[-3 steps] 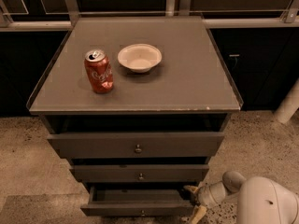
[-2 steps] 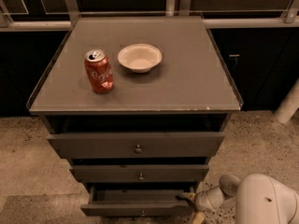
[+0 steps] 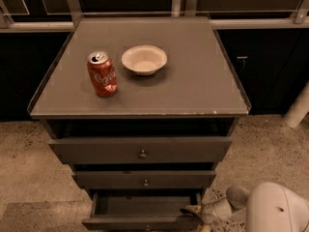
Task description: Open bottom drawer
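Observation:
The grey cabinet (image 3: 140, 95) has three drawers. The bottom drawer (image 3: 140, 222) is the lowest one. It stands pulled out toward me, with its dark inside (image 3: 145, 204) showing behind the thin front. My gripper (image 3: 191, 210) is at the lower right, at the drawer's right front corner. Its white wrist (image 3: 219, 208) and rounded arm cover (image 3: 277, 209) trail off to the right. The top drawer (image 3: 140, 150) and the middle drawer (image 3: 144, 179) sit further in, each with a small round knob.
A red soda can (image 3: 102, 74) and a white bowl (image 3: 144, 59) stand on the cabinet top. Dark cabinets line the wall behind. A white post (image 3: 298, 105) stands at the right on the speckled floor (image 3: 29, 178).
My arm has shifted left toward the drawer's right corner. The bottom drawer front sits slightly further out than a second ago.

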Robot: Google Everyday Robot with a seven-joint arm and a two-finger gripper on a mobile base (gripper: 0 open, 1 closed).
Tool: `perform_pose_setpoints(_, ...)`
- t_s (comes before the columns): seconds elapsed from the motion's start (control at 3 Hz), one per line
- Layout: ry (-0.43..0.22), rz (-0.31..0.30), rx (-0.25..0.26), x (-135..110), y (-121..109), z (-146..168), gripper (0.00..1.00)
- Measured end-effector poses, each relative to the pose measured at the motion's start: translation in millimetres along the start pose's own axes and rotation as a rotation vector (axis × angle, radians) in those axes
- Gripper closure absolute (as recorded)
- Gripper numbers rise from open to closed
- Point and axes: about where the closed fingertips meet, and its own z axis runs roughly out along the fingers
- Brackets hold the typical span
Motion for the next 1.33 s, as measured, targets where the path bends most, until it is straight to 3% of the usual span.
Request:
perform_pose_setpoints(0.33,-0.076,0.004,-0.059,0.1,28.3,18.4,0.00)
perform_pose_setpoints(0.67,-0.076,0.004,-0.059,-2.9,29.8,16.2,0.00)
perform_pose_setpoints(1.0,-0.157,0.000,-0.092,-1.1,72.6,27.9,0.00)
perform_pose_setpoints(1.33,-0.171,-0.001,-0.098,-2.7,79.9,28.3,0.00)
